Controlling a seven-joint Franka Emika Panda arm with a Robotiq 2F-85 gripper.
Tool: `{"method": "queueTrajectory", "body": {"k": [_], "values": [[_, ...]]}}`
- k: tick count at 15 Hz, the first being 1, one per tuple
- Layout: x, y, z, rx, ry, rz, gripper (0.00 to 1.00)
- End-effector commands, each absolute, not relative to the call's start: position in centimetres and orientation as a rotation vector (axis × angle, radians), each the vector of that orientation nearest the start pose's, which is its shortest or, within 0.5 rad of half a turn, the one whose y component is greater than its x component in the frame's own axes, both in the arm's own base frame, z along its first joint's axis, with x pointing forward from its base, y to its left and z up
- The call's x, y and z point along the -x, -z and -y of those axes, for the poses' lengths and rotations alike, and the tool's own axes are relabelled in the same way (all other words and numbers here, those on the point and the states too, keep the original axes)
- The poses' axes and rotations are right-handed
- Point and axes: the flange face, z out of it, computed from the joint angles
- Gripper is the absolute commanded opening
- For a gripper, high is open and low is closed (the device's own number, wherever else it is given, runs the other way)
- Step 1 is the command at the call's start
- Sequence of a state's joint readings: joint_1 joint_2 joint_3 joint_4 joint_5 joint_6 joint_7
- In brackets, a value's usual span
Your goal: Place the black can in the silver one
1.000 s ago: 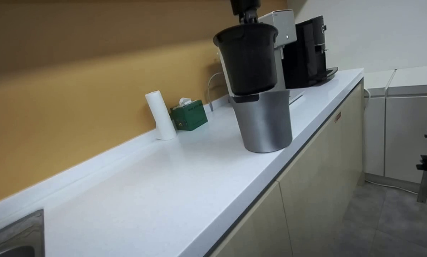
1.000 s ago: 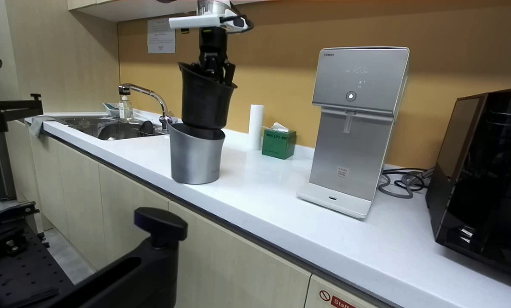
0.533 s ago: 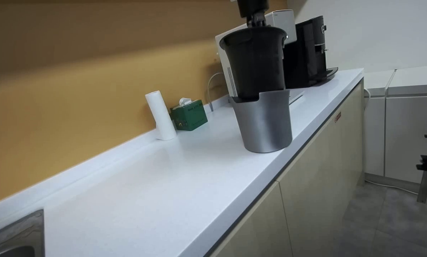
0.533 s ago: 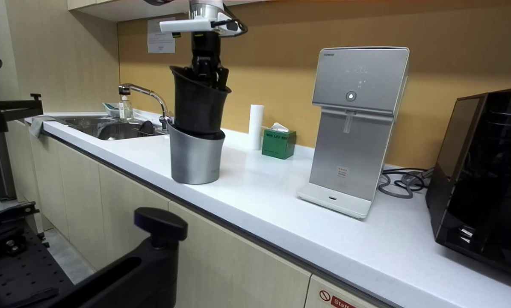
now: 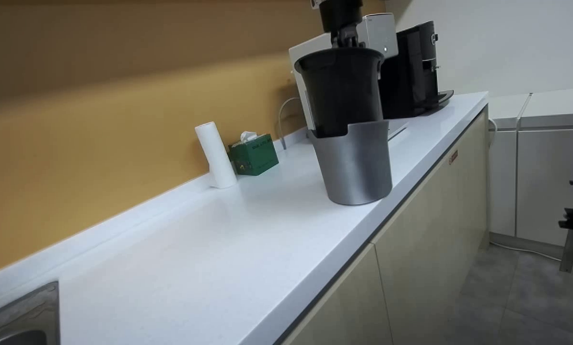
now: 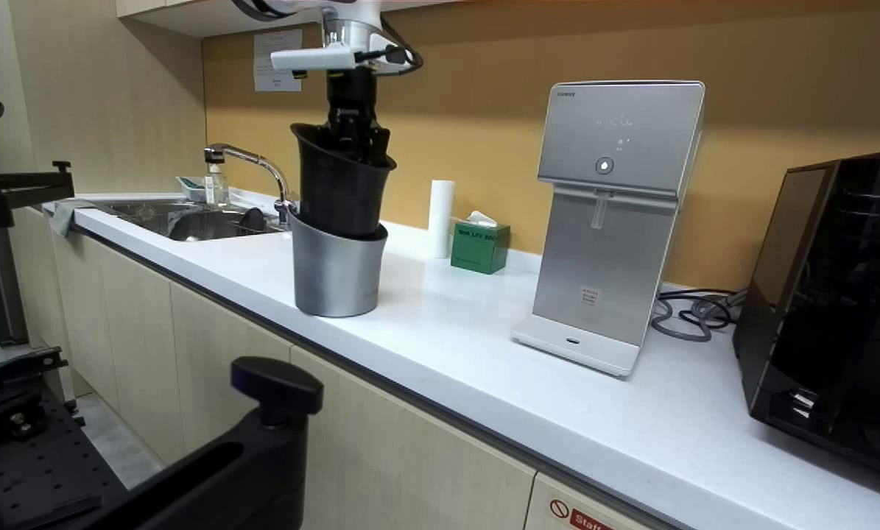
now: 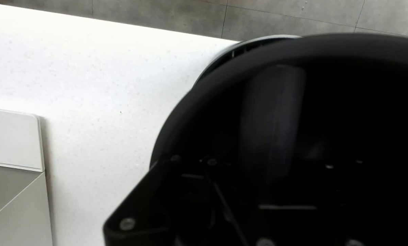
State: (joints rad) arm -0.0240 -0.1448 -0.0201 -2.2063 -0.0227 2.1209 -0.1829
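The black can (image 5: pixel 346 91) hangs from my gripper (image 5: pixel 347 42) with its base inside the mouth of the silver one (image 5: pixel 356 165). Most of the black can (image 6: pixel 342 188) stands above the rim of the silver one (image 6: pixel 338 272), which is upright on the counter. In both exterior views my gripper (image 6: pixel 361 147) is at the black can's top edge and appears shut on its wall. In the wrist view the black can (image 7: pixel 272 112) fills the right side, a thin arc of the silver one (image 7: pixel 221 54) shows behind it, and my gripper (image 7: pixel 231 184) blends into the dark.
The white counter (image 5: pixel 195 249) has its front edge close to the silver one. A paper roll (image 6: pixel 441 218), a green tissue box (image 6: pixel 480 246) and a boxy grey water dispenser (image 6: pixel 609 243) stand behind and beside. A black machine (image 6: pixel 830 309) is farther along. A sink (image 6: pixel 189 221) lies at the other end.
My gripper and the black can have shifted sideways and moved down. The can's base was above the silver one's rim and is now below it. The silver one has not moved.
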Motion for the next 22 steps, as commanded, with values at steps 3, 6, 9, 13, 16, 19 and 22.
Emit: {"method": "queueTrajectory", "body": {"k": [3, 6, 9, 13, 16, 19, 22], "values": [[-50.7, -44.6, 1.4, 3.226, 0.166, 0.149, 0.01], [-50.9, -44.0, 0.8, 3.297, 0.22, 0.107, 0.01], [-51.0, -43.0, 0.3, 3.352, 0.247, 0.064, 0.01], [-51.1, -42.1, -0.4, 3.355, 0.266, 0.001, 0.01], [-51.4, -42.0, -0.8, 3.349, 0.302, 0.002, 0.01], [-51.4, -41.6, -1.3, 3.336, 0.337, 0.073, 0.01], [-51.4, -41.2, -1.3, 3.311, 0.398, 0.125, 0.01]]}}
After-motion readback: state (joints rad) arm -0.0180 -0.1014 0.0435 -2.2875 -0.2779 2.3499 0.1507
